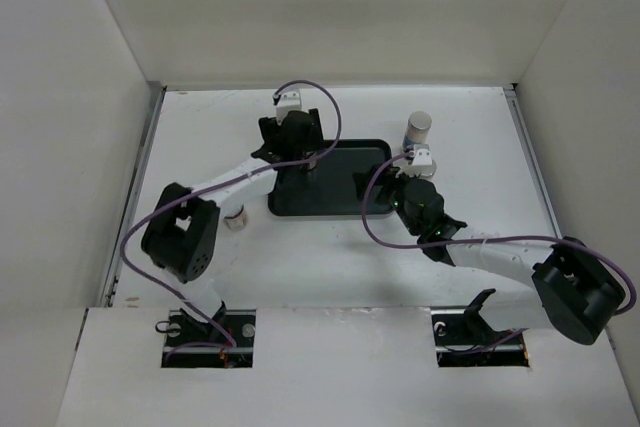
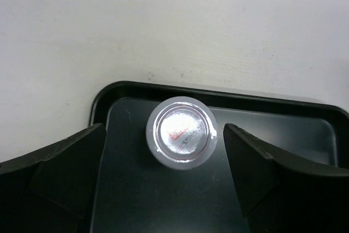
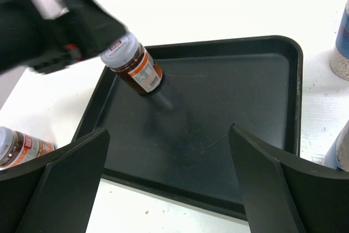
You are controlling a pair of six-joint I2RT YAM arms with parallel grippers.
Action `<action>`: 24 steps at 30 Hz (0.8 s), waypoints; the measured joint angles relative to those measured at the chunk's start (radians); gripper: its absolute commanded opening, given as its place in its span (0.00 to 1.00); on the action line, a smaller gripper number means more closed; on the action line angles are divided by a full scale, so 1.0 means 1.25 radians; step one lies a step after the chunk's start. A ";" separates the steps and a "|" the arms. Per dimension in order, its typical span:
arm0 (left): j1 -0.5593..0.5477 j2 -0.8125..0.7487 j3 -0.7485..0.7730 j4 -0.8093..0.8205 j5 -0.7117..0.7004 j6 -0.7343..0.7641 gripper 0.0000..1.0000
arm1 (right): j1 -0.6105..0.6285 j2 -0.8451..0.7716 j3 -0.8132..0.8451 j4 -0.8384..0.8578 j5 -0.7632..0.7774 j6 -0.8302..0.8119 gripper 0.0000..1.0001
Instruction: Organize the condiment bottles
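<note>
Right end effector (image 3: 169, 130) is seen spread wide and empty over the right end of the black tray (image 1: 320, 197), apparently held back while the other arm works. At the tray's 8 o'clock, a dark-brown jar (image 1: 237, 218) is left on the white counter (image 1: 330, 267), outside the tray; whether it stands or lies cannot be told.

Farther in, at the tray's 11 o'clock corner, the left end effector (image 2: 164, 129) is poised directly above a second dark-brown jar (image 2: 181, 136). Its fingers (image 2: 65, 167) are parted, with a clear gap on each side of the white, red-marked lid. The jar is judged to have been released there, tucked into the corner so that room is saved for the rest.

Beyond the tray, at its 1 o'clock, a whitish bottle (image 1: 418, 130) with a grey cap is pictured upright on the counter. What appears to be a second bottle (image 3: 338, 154) is glimpsed just beside the tray's 3 o'clock edge. One of four is therefore judged sorted.

The counter is plain matte white, enclosed at 9, 12 and 3 o'clock by pale walls (image 1: 330, 17).
</note>
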 measured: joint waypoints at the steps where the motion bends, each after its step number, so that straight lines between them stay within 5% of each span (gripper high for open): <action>1: -0.001 -0.031 -0.019 0.003 -0.002 0.005 0.90 | 0.000 0.000 0.000 0.000 0.000 0.000 0.98; 8: -0.021 -0.375 -0.164 -0.030 -0.060 0.037 0.89 | 0.000 0.000 0.000 0.000 0.000 0.001 0.99; 13: 0.001 -0.588 -0.241 -0.231 -0.120 -0.013 0.90 | 0.000 0.000 0.000 0.000 0.000 0.001 1.00; 24: 0.129 -0.654 -0.387 -0.487 -0.054 -0.127 0.90 | 0.000 0.014 0.000 -0.005 -0.004 0.004 1.00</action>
